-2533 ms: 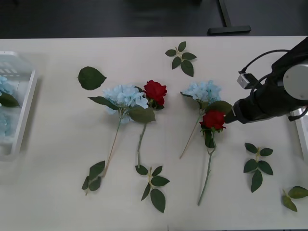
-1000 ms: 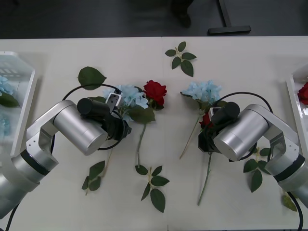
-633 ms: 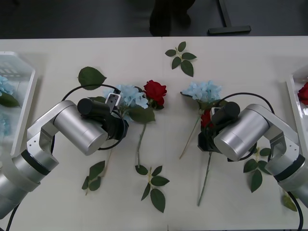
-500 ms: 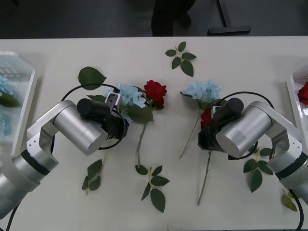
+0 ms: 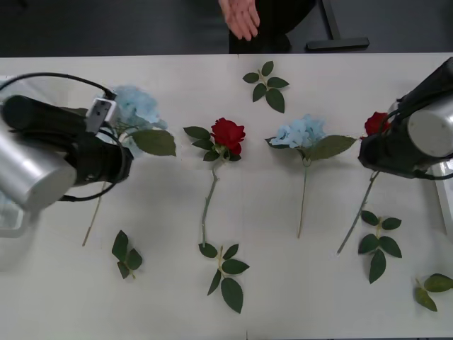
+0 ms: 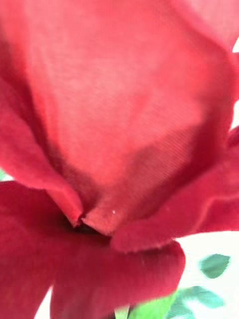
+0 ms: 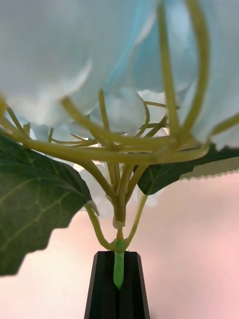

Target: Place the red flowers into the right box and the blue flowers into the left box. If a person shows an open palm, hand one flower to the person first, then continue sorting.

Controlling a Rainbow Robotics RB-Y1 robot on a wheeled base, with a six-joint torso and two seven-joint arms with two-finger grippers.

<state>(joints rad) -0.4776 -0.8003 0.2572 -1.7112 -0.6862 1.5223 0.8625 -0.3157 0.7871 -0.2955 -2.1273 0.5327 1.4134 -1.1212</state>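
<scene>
— So where is the left claw?

— Up over the left part of the surface. Its black fingers are pressed together on the green stem just under a blue flower, so the pale head sits right above the wrist and its long stem trails down toward the near edge.

— And the right claw?

— It is at the right side, beside a red flower whose bloom shows at the arm's upper edge, with the stem slanting down and left from it. In the right wrist view the red petals sit right up against the camera. The rose hangs with that arm, its stem held in the closed fingers.

— What is lying on the surface between them?

— A second red rose near the middle, its stem pointing toward the near edge, and a second blue hydrangea just to its right, also stem down. Both lie flat, apart from each other and from the arms. Loose leaf sprigs lie at the far middle, and others along the near side.

— The boxes?

— A bit of the left box shows behind the left arm, and a sliver of the right box at the right edge.

— Anyone there?

— A person's hand at the far edge, palm open, fingers pointing down toward the surface.
</scene>
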